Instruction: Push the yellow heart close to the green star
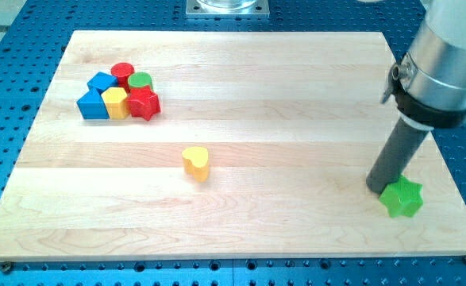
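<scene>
Rightward, green star (402, 198) against my tip (378, 189), near board edge (455, 202).

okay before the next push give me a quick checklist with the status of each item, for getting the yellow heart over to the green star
1. Yellow heart standing free, nothing touching it: ok.
2. Green star on the board, near the view's right edge: ok.
3. Path between heart and star clear: ok.
4. My tip placed on the heart's far side from the star: not ok, it sits right beside the star.
5. Block cluster at upper left out of the way: ok.
</scene>
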{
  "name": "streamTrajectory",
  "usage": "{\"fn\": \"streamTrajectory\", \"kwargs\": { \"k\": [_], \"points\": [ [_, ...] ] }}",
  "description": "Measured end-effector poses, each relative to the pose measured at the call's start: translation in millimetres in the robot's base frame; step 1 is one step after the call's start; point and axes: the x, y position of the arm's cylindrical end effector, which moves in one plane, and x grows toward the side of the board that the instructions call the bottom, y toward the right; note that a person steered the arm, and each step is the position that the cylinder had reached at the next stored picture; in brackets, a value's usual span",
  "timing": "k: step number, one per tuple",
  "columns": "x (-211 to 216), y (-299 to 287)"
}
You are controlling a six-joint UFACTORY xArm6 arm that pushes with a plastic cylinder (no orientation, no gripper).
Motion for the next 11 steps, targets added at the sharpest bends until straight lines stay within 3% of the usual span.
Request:
{"fn": "streamTrajectory", "kwargs": {
  "k": [1,2,3,4,5,6,7,8,9,10,11],
  "points": [
    [0.5,-64.5],
    [15.3,-187.1],
    [-19.7,-281.8],
    [-43.9,-285.1],
    [-59.2,-241.8],
    [-58.4,-158.0],
    [-72.1,-198.6],
    [-109.9,-178.5],
    [-84.1,-86.8],
    [-55.6,-45.8],
    [-109.7,-96.2]
  ]
}}
